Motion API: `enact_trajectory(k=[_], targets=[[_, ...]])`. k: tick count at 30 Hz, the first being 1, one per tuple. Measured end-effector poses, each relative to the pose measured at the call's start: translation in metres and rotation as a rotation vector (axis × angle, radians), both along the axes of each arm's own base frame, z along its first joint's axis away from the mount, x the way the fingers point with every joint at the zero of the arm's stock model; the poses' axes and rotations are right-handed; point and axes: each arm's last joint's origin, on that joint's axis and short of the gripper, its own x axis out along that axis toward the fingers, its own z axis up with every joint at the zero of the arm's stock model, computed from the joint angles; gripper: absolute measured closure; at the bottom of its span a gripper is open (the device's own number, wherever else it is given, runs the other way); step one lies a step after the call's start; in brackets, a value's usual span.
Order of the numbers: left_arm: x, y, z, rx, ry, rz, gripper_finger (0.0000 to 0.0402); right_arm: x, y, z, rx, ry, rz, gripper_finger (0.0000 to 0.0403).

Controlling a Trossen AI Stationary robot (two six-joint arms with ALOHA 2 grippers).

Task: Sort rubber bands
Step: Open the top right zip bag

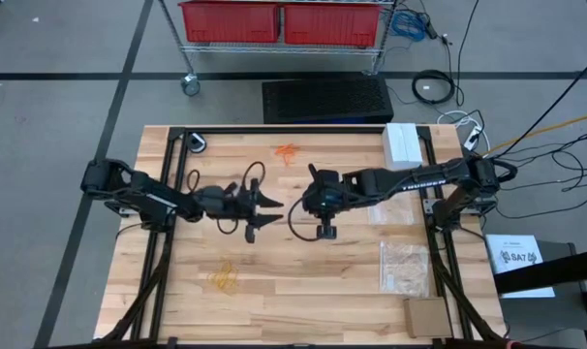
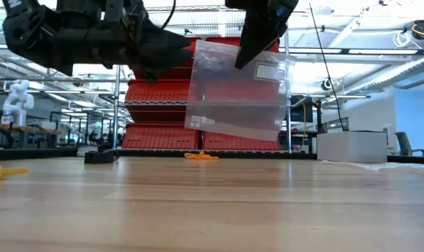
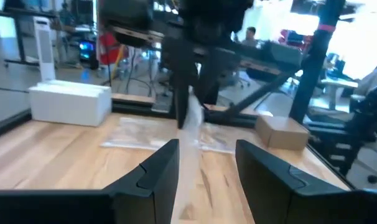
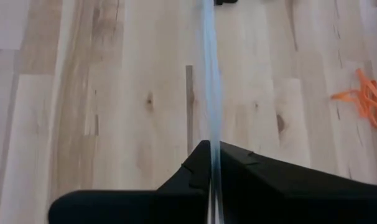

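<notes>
Clear plastic bag (image 2: 236, 91) pinched by right gripper (image 4: 211, 163), seemingly empty

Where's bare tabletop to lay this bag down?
Bare wood lies between the orange bands and yellow bands, below the raised bag. The right edge is crowded: white box, flat bags, cardboard box.

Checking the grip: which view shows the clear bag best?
The low view: the clear bag hangs broadside from the right claw. Both wrist views catch it edge-on; the high view barely shows it.
</notes>
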Motion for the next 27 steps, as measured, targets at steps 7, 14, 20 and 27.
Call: enact_trajectory(k=[7,14,20,27], targets=[[0.013,-0.001,0.006,0.008,0.078,-0.003,0.0237,0.001,0.000,0.001,0.002,-0.013,0.005,0.0403],[0.018,-0.001,0.010,0.029,0.094,0.002,0.0238,0.003,0.000,-0.003,0.001,-0.001,0.005,0.0403],[0.018,-0.001,0.008,0.031,0.121,0.013,0.0278,0.003,0.001,-0.003,0.024,-0.002,0.020,0.0403],[0.018,-0.001,0.008,0.060,0.117,0.006,0.0351,0.005,0.001,-0.002,0.026,-0.029,0.021,0.0403]])
